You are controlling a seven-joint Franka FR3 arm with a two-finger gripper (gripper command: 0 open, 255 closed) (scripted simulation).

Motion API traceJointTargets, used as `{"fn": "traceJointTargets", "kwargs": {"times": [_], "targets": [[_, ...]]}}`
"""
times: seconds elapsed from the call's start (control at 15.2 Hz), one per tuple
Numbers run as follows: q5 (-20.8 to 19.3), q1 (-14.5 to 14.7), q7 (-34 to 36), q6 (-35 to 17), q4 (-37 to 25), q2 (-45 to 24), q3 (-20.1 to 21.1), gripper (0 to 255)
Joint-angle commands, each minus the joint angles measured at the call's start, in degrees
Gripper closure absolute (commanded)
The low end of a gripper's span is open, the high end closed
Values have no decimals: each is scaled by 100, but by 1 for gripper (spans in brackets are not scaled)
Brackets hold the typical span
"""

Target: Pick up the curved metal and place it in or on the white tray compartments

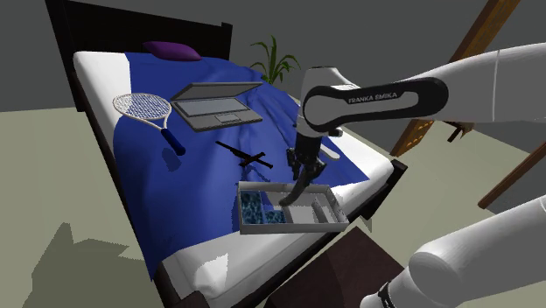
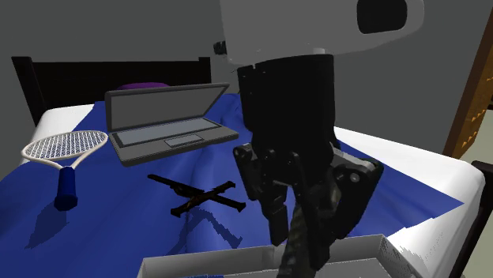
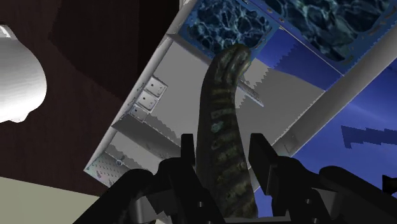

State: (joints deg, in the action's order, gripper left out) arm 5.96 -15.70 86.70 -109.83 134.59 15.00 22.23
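A bedroom in a home is shown. This is told by a bed (image 1: 201,267) with a dark headboard (image 1: 114,22), a blue cover (image 1: 201,175) and a purple pillow (image 1: 172,51), on which a laptop (image 1: 214,105) and a racket (image 1: 144,109) are laid. A plant (image 1: 276,63) is seen behind the bed, against a grey wall (image 1: 350,35).

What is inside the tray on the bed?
Blue patterned lining in some compartments, bare grey in others. The curved piece in the jaws hides part of the tray's floor.
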Motion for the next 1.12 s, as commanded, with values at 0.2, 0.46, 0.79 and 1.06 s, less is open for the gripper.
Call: {"fn": "traceJointTargets", "kwargs": {"times": [0.2,0.46,0.79,1.06], "targets": [[-2,-12,-49,-333,301,-35,-8,255],[-36,-18,-11,-670,473,-205,30,255],[-101,-31,52,-1095,661,-455,76,255],[-131,-35,80,-1252,722,-555,91,255]]}}
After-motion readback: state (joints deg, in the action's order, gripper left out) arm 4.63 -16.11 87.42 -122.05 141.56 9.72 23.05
